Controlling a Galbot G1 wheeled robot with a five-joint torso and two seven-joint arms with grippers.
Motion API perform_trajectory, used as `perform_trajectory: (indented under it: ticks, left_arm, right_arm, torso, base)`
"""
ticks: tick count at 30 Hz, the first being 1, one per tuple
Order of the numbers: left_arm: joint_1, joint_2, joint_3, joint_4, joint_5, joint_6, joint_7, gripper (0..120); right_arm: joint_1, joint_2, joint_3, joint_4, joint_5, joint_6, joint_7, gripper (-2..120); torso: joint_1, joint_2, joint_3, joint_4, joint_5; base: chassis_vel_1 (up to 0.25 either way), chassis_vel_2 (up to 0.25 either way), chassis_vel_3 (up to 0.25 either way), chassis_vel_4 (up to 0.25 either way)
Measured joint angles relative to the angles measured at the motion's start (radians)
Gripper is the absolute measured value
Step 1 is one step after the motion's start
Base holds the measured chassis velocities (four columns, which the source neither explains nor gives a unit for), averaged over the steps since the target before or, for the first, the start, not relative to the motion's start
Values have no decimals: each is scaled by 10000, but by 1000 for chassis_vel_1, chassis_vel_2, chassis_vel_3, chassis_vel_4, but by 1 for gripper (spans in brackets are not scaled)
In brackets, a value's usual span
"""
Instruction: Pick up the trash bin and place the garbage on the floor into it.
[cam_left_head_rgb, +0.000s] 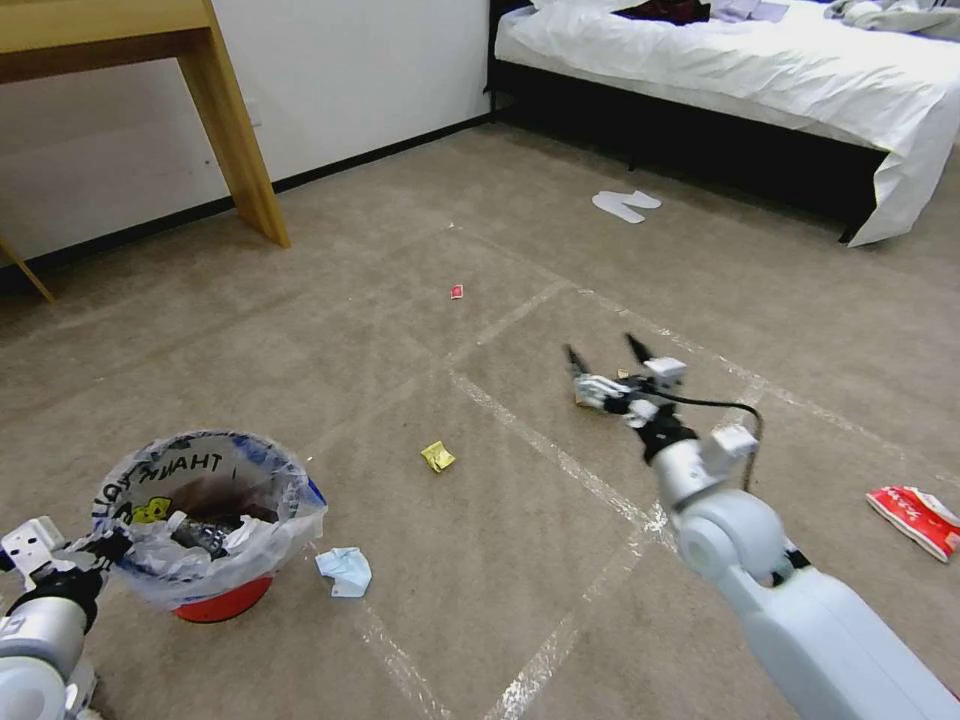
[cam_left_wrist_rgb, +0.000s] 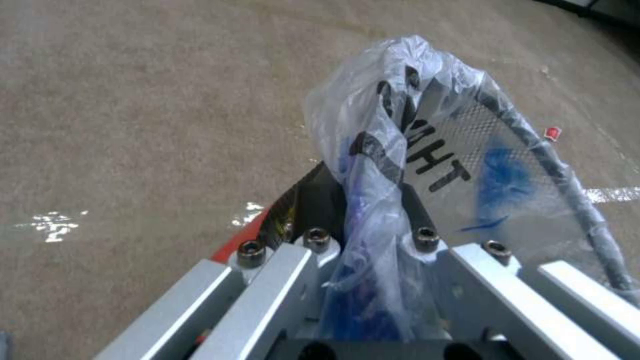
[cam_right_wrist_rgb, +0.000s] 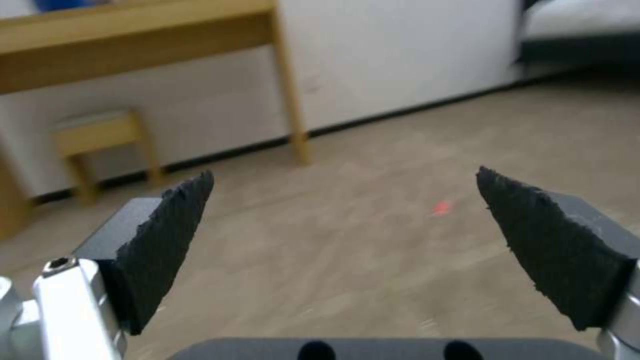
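The trash bin (cam_left_head_rgb: 205, 520), a red bucket lined with a "THANK YOU" bag, is at the lower left of the head view. My left gripper (cam_left_head_rgb: 112, 547) is shut on its near rim. In the left wrist view the left gripper (cam_left_wrist_rgb: 363, 205) pinches the bag and the rim of the trash bin (cam_left_wrist_rgb: 460, 165). My right gripper (cam_left_head_rgb: 606, 352) is open well clear of the floor (cam_left_head_rgb: 300, 330), above a small brown scrap (cam_left_head_rgb: 583, 399). Its two black fingertips (cam_right_wrist_rgb: 180, 210) stand wide apart around nothing. Garbage lies about: a yellow scrap (cam_left_head_rgb: 437, 456), a crumpled tissue (cam_left_head_rgb: 345, 571), a small red wrapper (cam_left_head_rgb: 457, 292) and a larger red wrapper (cam_left_head_rgb: 915, 518).
A wooden table leg (cam_left_head_rgb: 245, 140) stands at the back left by the wall. A bed (cam_left_head_rgb: 740, 70) fills the back right, with white slippers (cam_left_head_rgb: 626, 205) in front of it. Tape lines cross the carpet. A low stool (cam_right_wrist_rgb: 100, 145) sits under the table.
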Motion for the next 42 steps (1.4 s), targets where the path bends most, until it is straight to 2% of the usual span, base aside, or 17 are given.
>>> perform_trajectory:
  ticks: [1, 3, 5, 8, 10, 11, 13, 17, 28, 42]
  left_arm:
    - [-2, -14, -6, 2, 8, 3, -1, 5]
    - [-2, -16, -7, 3, 10, 3, -1, 5]
    - [-17, -28, -56, 59, 25, 4, -12, 5]
    - [-24, -28, -84, 84, 35, 5, -17, 5]
    - [-56, -28, -198, 109, 20, 18, -34, 5]
    - [-56, -28, -198, 109, 20, 18, -34, 5]
    - [-33, -20, -356, 174, 10, 38, -47, 5]
    - [25, -10, -601, 324, 11, 82, -67, 5]
    - [-2, 41, -1142, 516, -168, 172, -140, 5]
    - [19, 60, -1252, 519, -293, 146, -136, 5]
  right_arm:
    - [503, 75, -713, -98, 338, -236, 81, 100]
    - [572, 89, -799, -112, 382, -266, 91, 100]
    - [1656, 315, -2226, -369, 905, -653, 264, 100]
    - [2108, 448, -2903, -536, 1133, -827, 350, 100]
    - [2781, 760, -4164, -820, 1575, -1174, 570, 100]
    - [2781, 760, -4164, -820, 1575, -1174, 570, 100]
    - [3273, 1130, -5403, -1107, 1838, -1379, 719, 100]
    - [3679, 1544, -6346, -1322, 2133, -1603, 981, 100]
    - [4418, 2004, -7311, -1858, 2782, -2168, 1166, 100]
    - [4818, 3015, -8043, -3310, 2925, -3380, 1536, 100]
  torso:
    - [0, 0, 0, 0, 2]
    - [0, 0, 0, 0, 3]
    - [1, 0, 0, 2, 0]
    - [1, 0, 0, 2, -1]
    - [0, 0, 0, 1, -1]
    - [0, 0, 0, 1, -1]
    - [1, 0, 0, 1, -1]
    - [0, 0, -1, 1, -1]
    - [0, 0, 0, 0, 1]
    - [0, 0, 0, 1, 0]
  base:
    - [0, 0, 0, 0]
    - [0, 0, 0, 0]
    - [0, 0, 0, 0]
    - [0, 0, 0, 0]
    - [0, 0, 0, 0]
    - [0, 0, 0, 0]
    - [0, 0, 0, 0]
    - [0, 0, 0, 0]
    - [0, 0, 0, 0]
    - [0, 0, 0, 0]
